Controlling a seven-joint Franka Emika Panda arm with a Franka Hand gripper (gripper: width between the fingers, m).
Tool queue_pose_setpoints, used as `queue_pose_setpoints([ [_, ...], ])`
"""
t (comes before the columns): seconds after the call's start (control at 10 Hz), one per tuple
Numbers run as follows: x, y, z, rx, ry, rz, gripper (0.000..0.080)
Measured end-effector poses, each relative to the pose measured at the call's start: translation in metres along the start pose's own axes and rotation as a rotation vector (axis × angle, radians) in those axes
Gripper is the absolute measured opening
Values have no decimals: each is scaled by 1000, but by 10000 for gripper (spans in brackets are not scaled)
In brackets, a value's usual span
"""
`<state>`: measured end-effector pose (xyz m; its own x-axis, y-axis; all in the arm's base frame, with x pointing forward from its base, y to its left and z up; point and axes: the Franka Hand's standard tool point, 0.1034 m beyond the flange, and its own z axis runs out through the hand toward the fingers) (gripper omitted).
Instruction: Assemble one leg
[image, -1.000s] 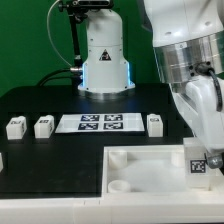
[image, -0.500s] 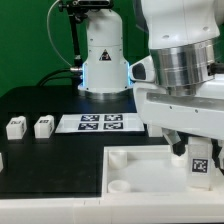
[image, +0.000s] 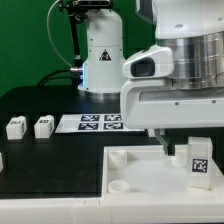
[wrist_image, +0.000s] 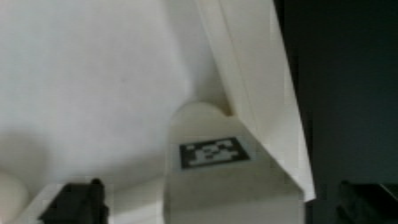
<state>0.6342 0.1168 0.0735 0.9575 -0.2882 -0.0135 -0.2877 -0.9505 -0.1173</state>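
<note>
You have the big white tray (image: 150, 172) filling the front of the table, and 1 leg (image: 199, 160) stands upright at its corner on the exterior view's right, tag facing out, with 4 more legs (image: 29, 127) well apart on the black table (image: 40, 100). That leg looks light, stiff and slick, so I judge you should grip its 2 flat sides. The gripper (wrist_image: 210, 205) hangs above it with fingertips (wrist_image: 73, 200) spread wide, holding nothing.
</note>
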Motion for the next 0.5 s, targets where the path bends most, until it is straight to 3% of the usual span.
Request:
queue_pose_setpoints([
  [0.1,0,0,0,1,-1,15,620],
  [0.2,-1,-1,0,2,-2,64,441],
  [0.3,-1,-2,1,6,-4,183,441],
  [0.4,-1,-1,1,5,-5,258,294],
  [0.5,-2,-1,1,7,-7,369,294],
])
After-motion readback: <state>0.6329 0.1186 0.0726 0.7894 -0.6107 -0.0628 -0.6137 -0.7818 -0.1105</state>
